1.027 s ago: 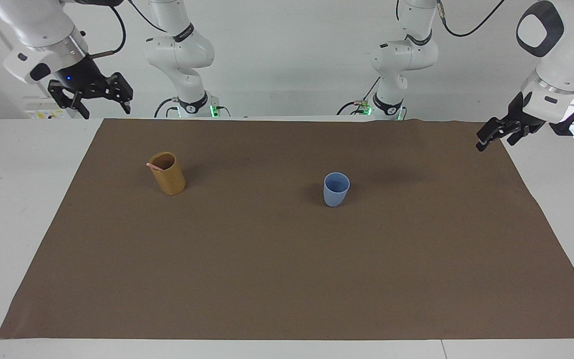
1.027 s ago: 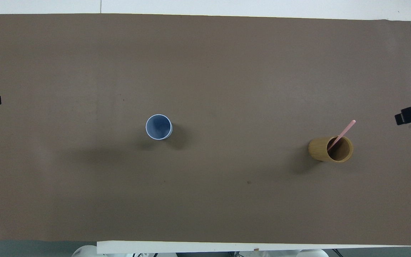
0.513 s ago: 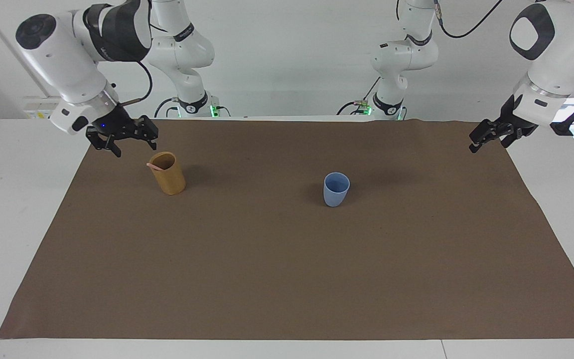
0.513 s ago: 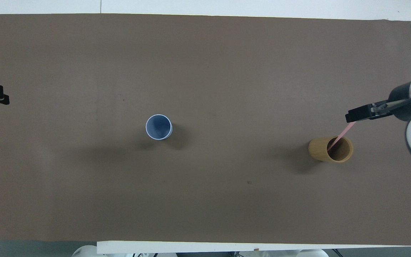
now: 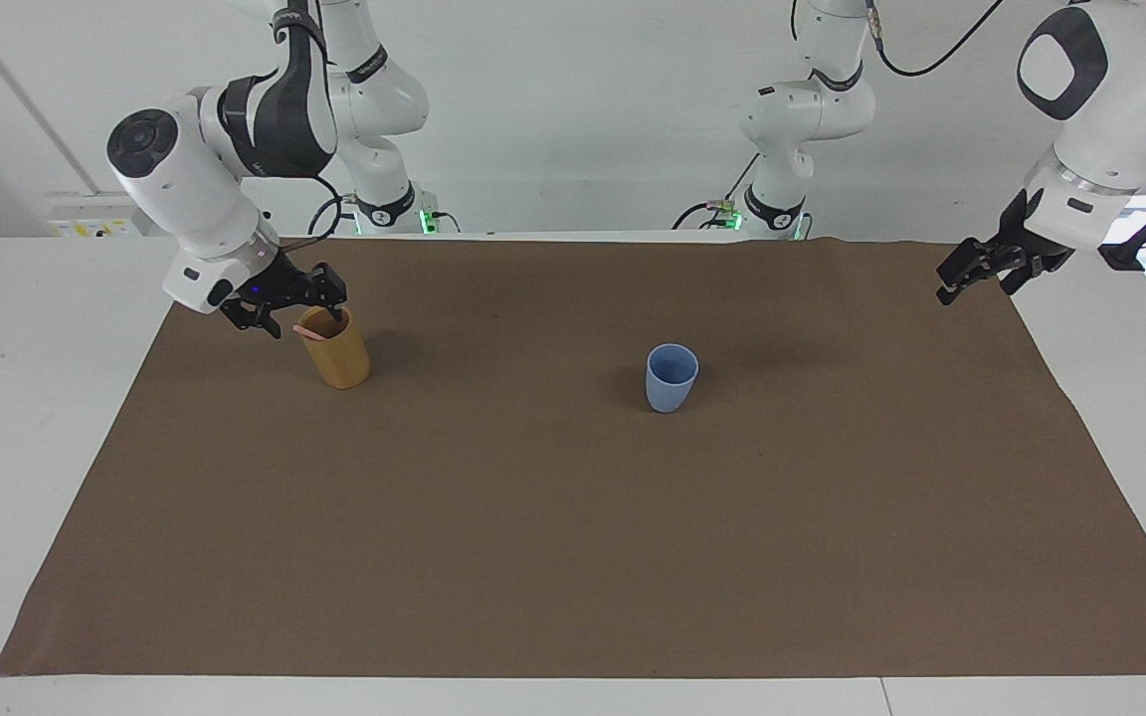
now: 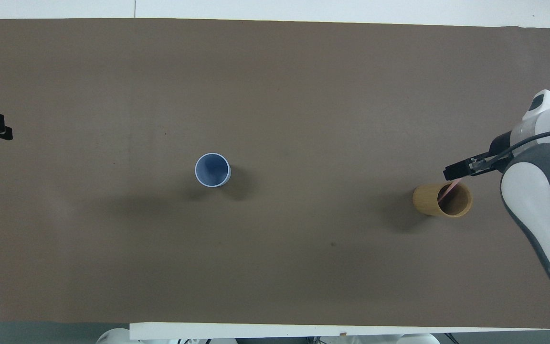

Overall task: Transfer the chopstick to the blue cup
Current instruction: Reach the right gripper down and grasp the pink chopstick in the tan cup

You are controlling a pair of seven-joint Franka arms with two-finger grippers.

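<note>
There was one blue cup (image 5: pixel 671 377), one tan cup (image 5: pixel 335 347) with one chopstick (image 5: pixel 312 331), the right gripper (image 5: pixel 296 307) open around it, and the left gripper (image 5: pixel 971 270) open.

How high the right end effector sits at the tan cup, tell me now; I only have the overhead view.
Observer: The right end effector is above the rim of the tan cup.
Operator: Report it against the chopstick.
Observer: It stands open, and the tip of the chopstick, which pokes up past the rim, appears to lie between its jaws. I cannot tell if they touch.
Operator: Give me the left end effector.
Observer: The left end effector waits in the air over the edge of the brown cloth at the left arm's end, holding nothing.
</note>
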